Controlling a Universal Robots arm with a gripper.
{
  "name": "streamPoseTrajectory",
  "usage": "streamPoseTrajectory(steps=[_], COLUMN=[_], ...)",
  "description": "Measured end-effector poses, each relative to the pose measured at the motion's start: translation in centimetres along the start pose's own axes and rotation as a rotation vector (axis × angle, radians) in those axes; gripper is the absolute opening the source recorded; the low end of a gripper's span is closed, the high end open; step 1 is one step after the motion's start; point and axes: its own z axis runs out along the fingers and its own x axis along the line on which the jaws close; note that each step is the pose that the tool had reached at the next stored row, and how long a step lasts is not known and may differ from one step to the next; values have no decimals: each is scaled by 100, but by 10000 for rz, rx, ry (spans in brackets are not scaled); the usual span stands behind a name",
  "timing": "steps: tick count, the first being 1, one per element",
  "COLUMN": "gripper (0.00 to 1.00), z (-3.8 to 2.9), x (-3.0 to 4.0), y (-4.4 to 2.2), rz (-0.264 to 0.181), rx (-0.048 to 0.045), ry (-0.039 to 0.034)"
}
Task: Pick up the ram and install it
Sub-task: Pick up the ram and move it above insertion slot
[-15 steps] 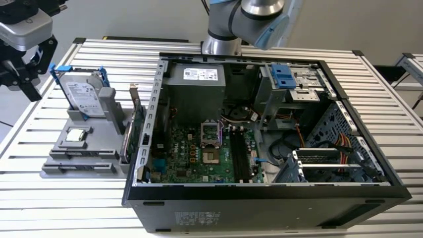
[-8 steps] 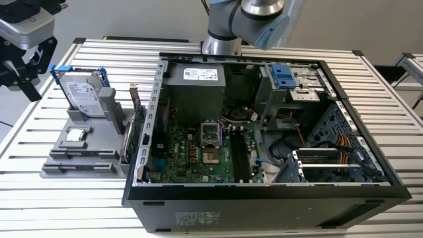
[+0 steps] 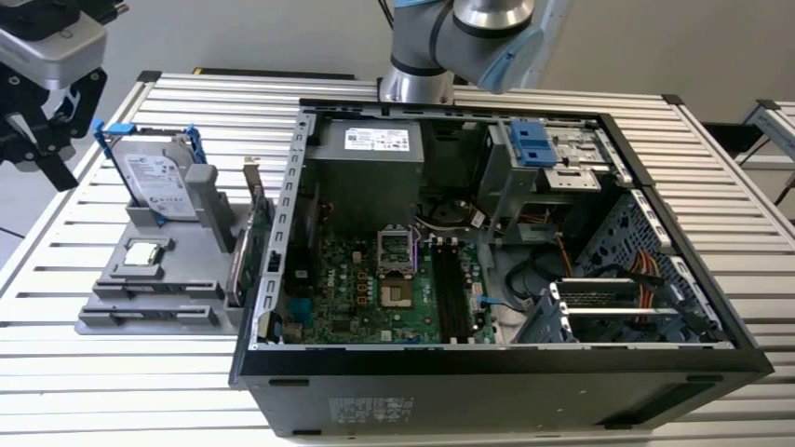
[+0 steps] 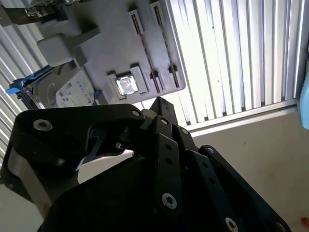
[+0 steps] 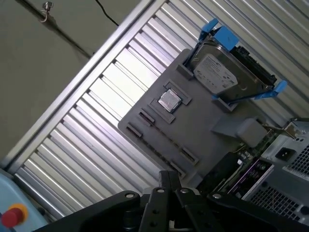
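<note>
Exterior view: your black two-finger gripper [image 3: 37,140] hangs beside the grey plastic parts tray [image 3: 186,312], well apart from the black motherboard slots [image 3: 450,291]. You cannot tell whether the ram, a thin dark strip, sits there, so install status is undetermined. Both wrist views: fingers [image 5: 162,180] pressed together on nothing, tray ahead of them.

a silver table [image 3: 125,400] of long ribbed metal slats, capped dark at its far corners, carries two things. an open black case [image 3: 497,396] lies on its side across the middle of the table, open face up. just beside the case, on the exterior view's left, sits a flat grey tray [image 3: 155,318]. in both wrist views bare slats run from the tray, on its side away from the case, to the table's edge.
</note>
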Motion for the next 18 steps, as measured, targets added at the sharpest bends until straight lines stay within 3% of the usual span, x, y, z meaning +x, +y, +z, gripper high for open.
streamPoseTrajectory(steps=[18], gripper=[0], z=[0], x=[0], y=[0], rz=[-933], rx=[-4], ry=[45])
